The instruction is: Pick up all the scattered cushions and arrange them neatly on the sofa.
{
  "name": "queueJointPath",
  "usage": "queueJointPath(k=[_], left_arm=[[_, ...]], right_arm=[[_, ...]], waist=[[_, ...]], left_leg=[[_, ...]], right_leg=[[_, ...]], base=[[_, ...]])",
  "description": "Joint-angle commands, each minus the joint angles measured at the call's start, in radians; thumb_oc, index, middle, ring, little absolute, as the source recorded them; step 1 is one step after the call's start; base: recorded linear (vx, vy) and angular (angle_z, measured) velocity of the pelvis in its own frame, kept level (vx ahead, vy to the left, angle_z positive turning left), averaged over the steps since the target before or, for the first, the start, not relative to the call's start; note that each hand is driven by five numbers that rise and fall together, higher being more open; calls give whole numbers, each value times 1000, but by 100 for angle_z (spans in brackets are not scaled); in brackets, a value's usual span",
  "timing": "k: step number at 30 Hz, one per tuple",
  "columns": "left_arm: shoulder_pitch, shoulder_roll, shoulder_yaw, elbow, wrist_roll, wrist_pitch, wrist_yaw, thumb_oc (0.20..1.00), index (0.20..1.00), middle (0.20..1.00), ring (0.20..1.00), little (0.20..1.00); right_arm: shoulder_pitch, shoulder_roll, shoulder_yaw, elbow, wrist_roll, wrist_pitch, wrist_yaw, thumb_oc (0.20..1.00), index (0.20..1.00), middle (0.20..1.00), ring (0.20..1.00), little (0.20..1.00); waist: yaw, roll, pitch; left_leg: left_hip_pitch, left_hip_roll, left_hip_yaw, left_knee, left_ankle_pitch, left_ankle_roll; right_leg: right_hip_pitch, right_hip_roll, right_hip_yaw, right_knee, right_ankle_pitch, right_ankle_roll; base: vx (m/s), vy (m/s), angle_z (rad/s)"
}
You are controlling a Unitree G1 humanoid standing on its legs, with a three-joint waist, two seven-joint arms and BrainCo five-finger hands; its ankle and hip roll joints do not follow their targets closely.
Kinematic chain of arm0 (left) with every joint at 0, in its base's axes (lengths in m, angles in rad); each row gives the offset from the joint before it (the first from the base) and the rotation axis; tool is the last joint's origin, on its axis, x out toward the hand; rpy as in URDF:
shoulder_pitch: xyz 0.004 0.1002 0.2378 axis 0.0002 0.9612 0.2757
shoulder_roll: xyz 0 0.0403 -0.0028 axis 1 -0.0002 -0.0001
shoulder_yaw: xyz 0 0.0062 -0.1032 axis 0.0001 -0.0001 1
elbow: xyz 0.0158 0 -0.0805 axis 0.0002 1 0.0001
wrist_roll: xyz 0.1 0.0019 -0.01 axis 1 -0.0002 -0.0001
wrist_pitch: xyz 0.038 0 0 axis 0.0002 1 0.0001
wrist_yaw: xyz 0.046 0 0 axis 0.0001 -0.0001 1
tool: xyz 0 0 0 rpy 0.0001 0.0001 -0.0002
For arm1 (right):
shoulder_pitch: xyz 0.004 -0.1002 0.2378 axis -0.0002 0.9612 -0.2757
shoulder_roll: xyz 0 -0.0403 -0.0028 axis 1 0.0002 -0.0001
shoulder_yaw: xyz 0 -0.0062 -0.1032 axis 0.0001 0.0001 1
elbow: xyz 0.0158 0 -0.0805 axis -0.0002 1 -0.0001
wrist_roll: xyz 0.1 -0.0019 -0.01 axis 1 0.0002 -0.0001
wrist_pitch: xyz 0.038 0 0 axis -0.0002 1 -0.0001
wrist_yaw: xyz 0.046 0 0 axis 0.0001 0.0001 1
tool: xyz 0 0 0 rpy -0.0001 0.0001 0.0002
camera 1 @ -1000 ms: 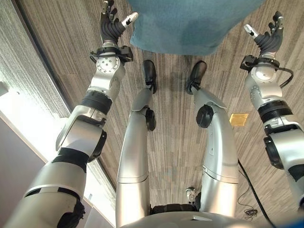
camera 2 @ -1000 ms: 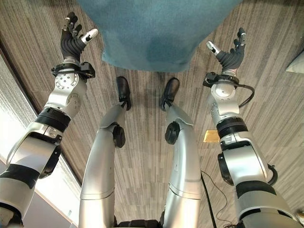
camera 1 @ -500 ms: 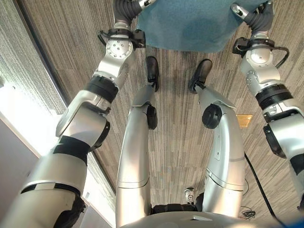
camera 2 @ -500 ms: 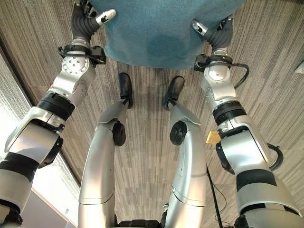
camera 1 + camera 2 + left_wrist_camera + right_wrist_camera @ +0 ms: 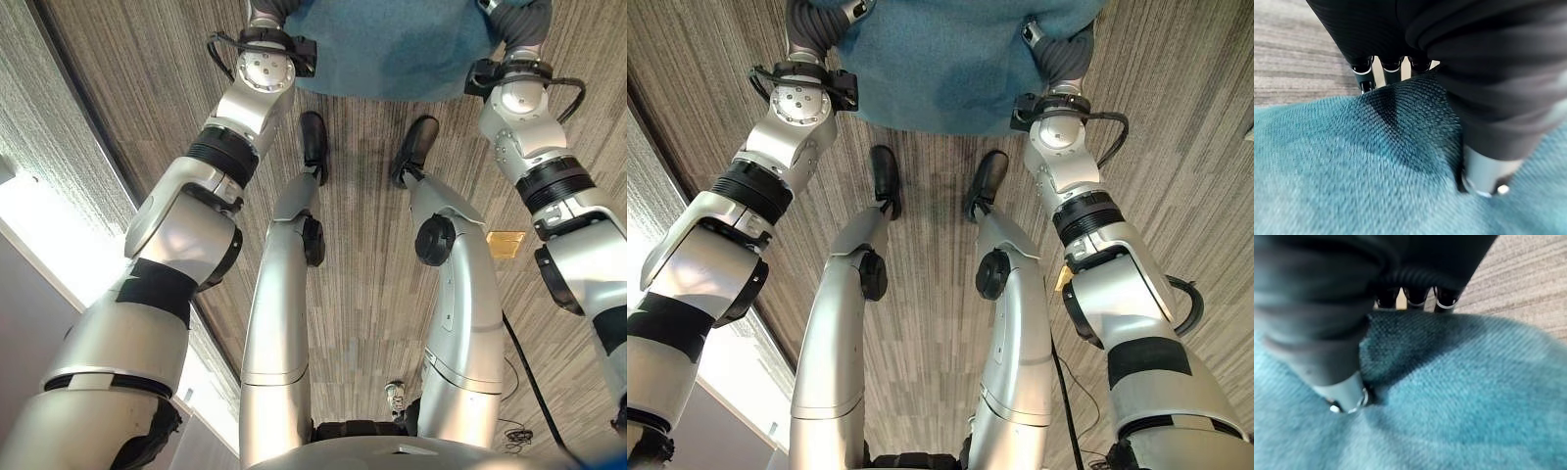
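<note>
The teal cushion [image 5: 950, 64] lay on the floor [image 5: 1176, 147]. The left hand [image 5: 1474, 93] and right hand [image 5: 1327, 318] pinched its opposite edges, thumbs on top, fingers [image 5: 1392, 68] beneath.

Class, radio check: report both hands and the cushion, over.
Left hand and right hand pinching the teal cushion by opposite edges. Cushion on the floor. Nothing blocking.

1. Both arms are stretched forward and down.
2. The left hand [image 5: 818, 22] is set on one side, thumb pressed in, fingers [image 5: 1366, 78] tucked under.
3. The right hand [image 5: 1063, 54] is mirrored opposite, its thumb likewise pressed in.
</note>
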Motion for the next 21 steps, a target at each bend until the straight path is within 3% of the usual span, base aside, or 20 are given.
queueJointPath(k=[1,4,8,11,14,21], left_arm=[[61,-52,1,-70,29,-49,6,200,200,200,200,200],[100,-41,27,-116,32,-66,23,200,200,200,200,200],[213,-77,94,-214,33,-103,46,200,200,200,200,200],[309,-114,130,-299,69,-118,62,200,200,200,200,200],[467,-141,163,-437,148,-124,55,200,200,200,200,200],[717,-164,182,-588,178,-142,21,200,200,200,200,200]], right_arm=[[-86,111,63,-135,-44,-80,41,200,200,200,200,200],[-59,119,35,-173,-52,-99,35,200,200,200,200,200],[22,144,-26,-262,-93,-128,24,200,200,200,200,200],[105,173,-77,-336,-130,-153,16,200,200,200,200,200],[267,207,-121,-450,-174,-167,44,200,200,200,200,200],[552,235,-130,-589,-236,-159,110,200,200,200,200,200]], waist=[[-32,37,-101],[-32,37,-121],[-43,25,-209],[-45,27,-219],[-44,32,-226],[-38,27,-262]], left_leg=[[3,-45,-139,45,-76,-38],[3,-44,-138,31,-71,-40],[16,-38,-113,-57,-46,-47],[123,-40,-121,-142,-28,-55],[327,-33,-153,-267,-6,-78],[715,-21,-195,-460,19,-111]], right_leg=[[46,31,99,-3,-20,176],[46,35,94,-13,-12,178],[55,37,77,-67,5,179],[163,49,61,-138,16,179],[364,47,34,-257,37,182],[737,43,-20,-461,55,170]], base=[[0,0,0],[-6,-3,-2],[-49,-32,-2],[-95,-20,2],[-92,-43,7],[-4,-94,5]])
